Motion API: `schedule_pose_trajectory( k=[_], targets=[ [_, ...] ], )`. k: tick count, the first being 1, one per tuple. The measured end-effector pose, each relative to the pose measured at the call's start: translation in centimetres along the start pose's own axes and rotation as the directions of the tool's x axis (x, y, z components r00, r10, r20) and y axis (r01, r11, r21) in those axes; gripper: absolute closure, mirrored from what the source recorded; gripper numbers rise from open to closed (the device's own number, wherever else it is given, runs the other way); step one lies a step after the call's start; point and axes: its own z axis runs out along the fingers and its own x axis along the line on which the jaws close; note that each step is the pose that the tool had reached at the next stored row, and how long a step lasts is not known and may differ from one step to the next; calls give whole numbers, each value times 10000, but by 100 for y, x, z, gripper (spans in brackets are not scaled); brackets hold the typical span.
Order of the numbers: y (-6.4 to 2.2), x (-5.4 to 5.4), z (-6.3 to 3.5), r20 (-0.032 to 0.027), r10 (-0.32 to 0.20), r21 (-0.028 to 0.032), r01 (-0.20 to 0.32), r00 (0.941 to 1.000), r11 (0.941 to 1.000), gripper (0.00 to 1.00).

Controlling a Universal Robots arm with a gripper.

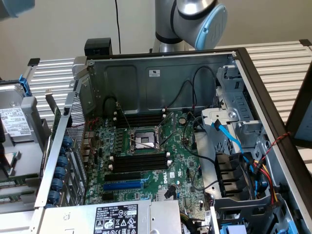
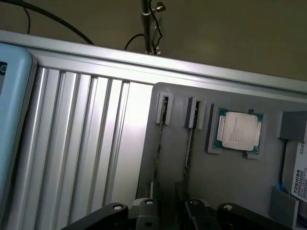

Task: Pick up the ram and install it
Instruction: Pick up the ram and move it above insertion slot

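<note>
Widest first: the ribbed metal surface point(image 1: 282, 63) carries everything, and on it the open computer case point(image 1: 126, 73) lies with its motherboard point(image 1: 180, 156) facing up. The black memory slots point(image 1: 139, 163) sit bare in the middle of the exterior picture, and the arm point(image 1: 200, 19) rises behind the case at upper centre. Now the wrist view, looking down on a grey holder point(image 2: 225, 187) resting on the same ribbed metal. It holds a hard drive point(image 2: 298, 175), then a processor point(image 2: 240, 132) in its own recess. Beside that are two narrow grooves, and here is the ram point(image 2: 158, 148), standing on edge in one groove, with a second stick point(image 2: 188, 148) parallel in the next. They show as thin edges only, so colour and label cannot be made out. The end effector point(image 2: 169, 213) hangs only partly open with nothing between its fingers. It sits right at the near ends of both sticks, and their long axes run straight away from it toward the grooves' end clips. Neither stick looks clearly favoured, because the gap falls roughly between the two. A drive shows at the exterior view's left edge, so the holder probably lies outside the case on that side, well apart from the slots. Room looks fair: open air above the grooves, but the sticks stand close together and the groove walls hug them.
</note>
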Motion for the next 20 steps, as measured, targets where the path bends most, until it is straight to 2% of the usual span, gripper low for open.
schedule_pose_trajectory(
  k=[3,6,13,20],
  targets=[
    [0,6,54,2,142,2,-142,9999,9999,73],
    [0,8,104,7,492,7,-492,9988,9988,73],
    [10,34,124,4,498,-5,-498,9988,9988,73],
    [77,65,245,4,534,-4,-534,9986,9986,73]
  ],
)
